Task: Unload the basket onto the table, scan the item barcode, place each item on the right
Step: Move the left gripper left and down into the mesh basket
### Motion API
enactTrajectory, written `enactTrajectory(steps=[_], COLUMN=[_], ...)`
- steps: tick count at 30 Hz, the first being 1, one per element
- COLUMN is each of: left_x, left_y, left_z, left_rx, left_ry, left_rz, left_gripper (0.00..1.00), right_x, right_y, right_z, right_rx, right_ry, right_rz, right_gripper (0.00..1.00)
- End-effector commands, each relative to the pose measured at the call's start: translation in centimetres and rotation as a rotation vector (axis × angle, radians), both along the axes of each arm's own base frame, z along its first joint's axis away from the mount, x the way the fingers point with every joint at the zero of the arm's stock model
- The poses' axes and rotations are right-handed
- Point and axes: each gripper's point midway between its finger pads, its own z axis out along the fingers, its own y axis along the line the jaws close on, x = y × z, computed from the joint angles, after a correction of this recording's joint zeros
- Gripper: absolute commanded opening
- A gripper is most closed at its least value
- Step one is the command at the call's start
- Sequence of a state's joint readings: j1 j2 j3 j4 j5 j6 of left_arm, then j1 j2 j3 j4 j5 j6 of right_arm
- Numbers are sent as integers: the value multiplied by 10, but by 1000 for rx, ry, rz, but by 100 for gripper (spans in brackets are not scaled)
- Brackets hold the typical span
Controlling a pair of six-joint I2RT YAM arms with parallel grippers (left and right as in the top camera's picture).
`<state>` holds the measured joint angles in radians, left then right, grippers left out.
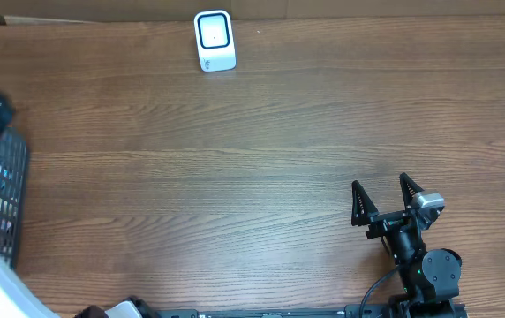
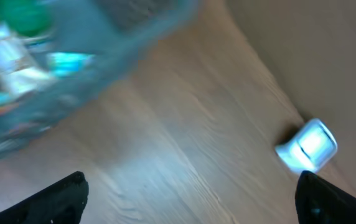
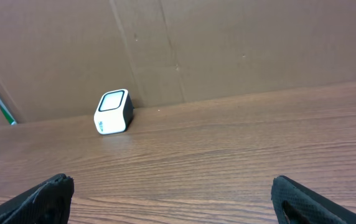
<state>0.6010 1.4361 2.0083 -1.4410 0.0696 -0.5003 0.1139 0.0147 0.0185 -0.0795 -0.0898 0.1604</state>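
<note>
- Left claw: jaws wide, empty, facing the dark mesh basket at upper left of its wrist view, which holds the items to scan.
- Right claw: fully spread, empty, idle at lower right overhead.
- White box-shaped scanner: top centre of wooden counter, window upward.

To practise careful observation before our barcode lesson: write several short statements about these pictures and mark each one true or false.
1. The white scanner stands near the far edge of the table. True.
2. The right claw grips an item. False: its jaws stand open with nothing between them.
3. A basket sits at the left edge of the overhead view. True.
4. The scanner lies inside the basket. False: it stands on bare wood, well apart from the basket.
5. The left claw is shut. False: its fingers stand wide apart in the left wrist view.
</note>
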Motion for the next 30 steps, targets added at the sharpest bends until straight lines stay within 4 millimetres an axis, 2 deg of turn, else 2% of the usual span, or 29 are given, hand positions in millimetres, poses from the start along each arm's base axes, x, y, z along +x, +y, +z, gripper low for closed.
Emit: enactTrajectory(steps=[1,5,8,15,19,23,30], left_x=[-30,-61,-74,-94,-102,-99,-98], left_y=[46,84,101,136,151,163,176], left_z=[-5,-12,-25,-76,-90,-104,-143], left_rx=[-21,-42,-109,-177,-173,-172,-237], left_ry=[11,17,28,214,270,315,416], left_rz=[227,390,476,581,617,567,525], left_gripper=[92,92,93,92,93,93,91], right_x=[0,0,0,0,0,0,0], right_y=[1,1,1,1,1,1,1], right_z=[-2,-2,-2,-2,-1,-2,-1], right_rx=[-1,-1,-1,-1,-1,-1,-1], right_ry=[-5,-5,-5,-5,-6,-5,-6], right_rz=[6,6,6,6,6,6,6], right_gripper=[100,100,100,100,100,100,100])
